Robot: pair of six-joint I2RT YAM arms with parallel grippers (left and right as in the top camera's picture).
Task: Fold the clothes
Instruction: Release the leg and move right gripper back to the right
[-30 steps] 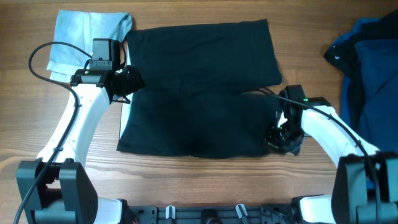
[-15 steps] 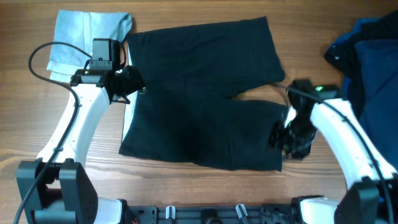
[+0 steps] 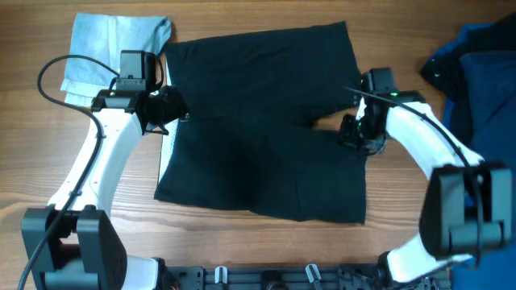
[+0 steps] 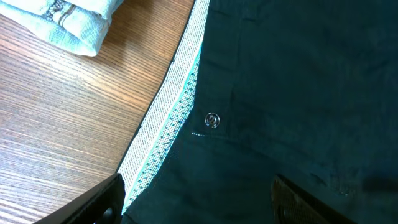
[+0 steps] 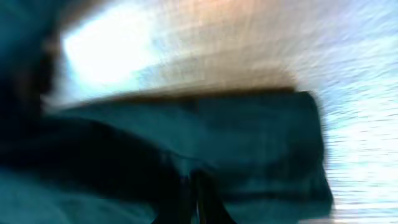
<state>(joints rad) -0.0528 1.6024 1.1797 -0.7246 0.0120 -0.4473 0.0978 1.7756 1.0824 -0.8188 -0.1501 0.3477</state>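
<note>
The black shorts (image 3: 258, 121) lie spread on the wooden table, waistband to the left, with a white inner strip (image 3: 164, 151) along that edge. My left gripper (image 3: 167, 109) is open over the waistband. In the left wrist view its fingers (image 4: 205, 205) straddle the black cloth (image 4: 298, 81) next to the white strip (image 4: 168, 118) and a metal snap (image 4: 212, 120). My right gripper (image 3: 357, 133) is at the right side, between the two legs. The right wrist view is blurred, but the fingers (image 5: 196, 199) look shut on the black cloth (image 5: 249, 143).
A folded pale blue garment (image 3: 113, 40) lies at the back left, just beyond my left arm; it also shows in the left wrist view (image 4: 68, 18). A heap of navy clothes (image 3: 480, 80) sits at the right edge. Bare wood runs along the front.
My right gripper drew the near leg out to the right, then moved back from the front right to the gap between the legs. The left arm has not moved.
</note>
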